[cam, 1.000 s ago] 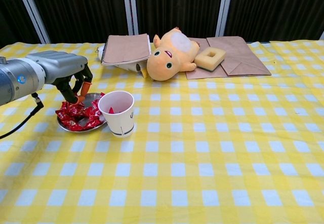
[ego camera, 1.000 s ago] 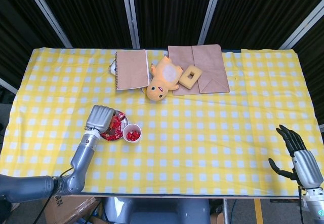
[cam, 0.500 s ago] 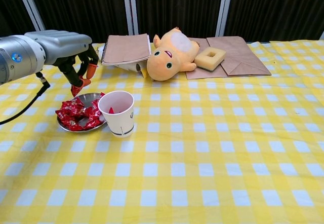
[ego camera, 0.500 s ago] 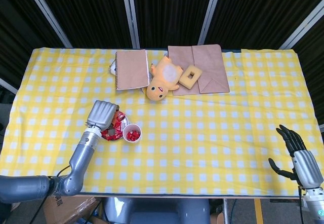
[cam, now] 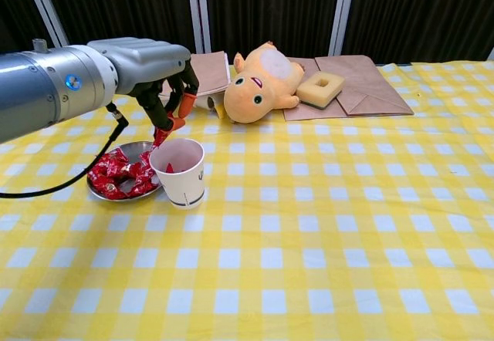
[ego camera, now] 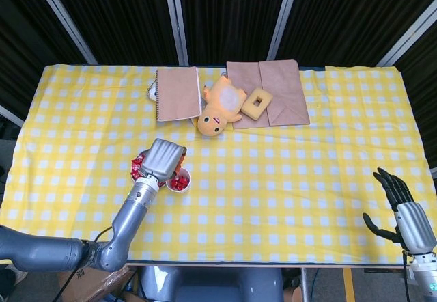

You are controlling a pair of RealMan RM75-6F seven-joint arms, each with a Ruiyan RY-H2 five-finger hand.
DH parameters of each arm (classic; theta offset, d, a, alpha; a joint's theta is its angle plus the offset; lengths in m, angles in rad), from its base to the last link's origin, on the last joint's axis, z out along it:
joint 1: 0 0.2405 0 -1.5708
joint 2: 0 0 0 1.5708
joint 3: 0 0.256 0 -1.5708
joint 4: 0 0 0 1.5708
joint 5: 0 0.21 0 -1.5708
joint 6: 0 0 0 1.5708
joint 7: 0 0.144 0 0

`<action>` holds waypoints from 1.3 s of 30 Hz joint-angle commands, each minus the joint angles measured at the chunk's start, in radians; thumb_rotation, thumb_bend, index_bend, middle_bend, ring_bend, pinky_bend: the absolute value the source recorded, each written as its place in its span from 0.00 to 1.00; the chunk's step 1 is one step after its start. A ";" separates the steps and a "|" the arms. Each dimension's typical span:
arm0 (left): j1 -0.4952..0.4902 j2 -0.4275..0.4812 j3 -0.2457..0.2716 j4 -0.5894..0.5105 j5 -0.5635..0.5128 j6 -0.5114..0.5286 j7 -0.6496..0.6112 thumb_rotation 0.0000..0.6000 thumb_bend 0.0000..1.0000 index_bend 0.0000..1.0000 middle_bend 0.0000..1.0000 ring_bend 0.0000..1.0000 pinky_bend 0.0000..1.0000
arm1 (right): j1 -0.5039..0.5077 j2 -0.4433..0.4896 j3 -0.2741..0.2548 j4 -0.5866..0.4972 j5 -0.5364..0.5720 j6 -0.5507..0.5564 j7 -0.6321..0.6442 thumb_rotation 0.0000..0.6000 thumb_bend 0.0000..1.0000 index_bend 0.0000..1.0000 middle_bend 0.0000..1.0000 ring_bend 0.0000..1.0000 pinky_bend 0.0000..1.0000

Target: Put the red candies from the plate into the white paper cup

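— Chest view: where is the left hand point(cam: 158, 75)?
— Left of middle, over the white paper cup point(cam: 179, 172), pinching a red candy point(cam: 161, 135).
— And the plate point(cam: 99, 192)?
— Left of the cup, touching it.
— The right hand point(ego camera: 399, 205)?
— Lower right, fingers apart, holding nothing.

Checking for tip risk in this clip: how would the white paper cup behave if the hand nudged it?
The white paper cup looks thin-walled and light, holding only a few red candies, so a nudge from the left hand would probably slide or tip it. It stands upright beside the metal plate, which might stop it on that side.
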 commanded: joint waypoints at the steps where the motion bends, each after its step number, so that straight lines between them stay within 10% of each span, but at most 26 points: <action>1: -0.010 -0.017 0.003 0.004 -0.009 0.003 0.009 1.00 0.43 0.59 0.64 0.94 0.95 | 0.000 0.000 -0.001 0.000 -0.001 -0.001 0.001 1.00 0.42 0.00 0.00 0.00 0.00; 39: 0.060 0.129 0.084 -0.003 -0.062 -0.016 -0.053 1.00 0.24 0.30 0.32 0.93 0.95 | 0.000 0.000 0.000 0.000 0.000 -0.001 0.001 1.00 0.42 0.00 0.00 0.00 0.00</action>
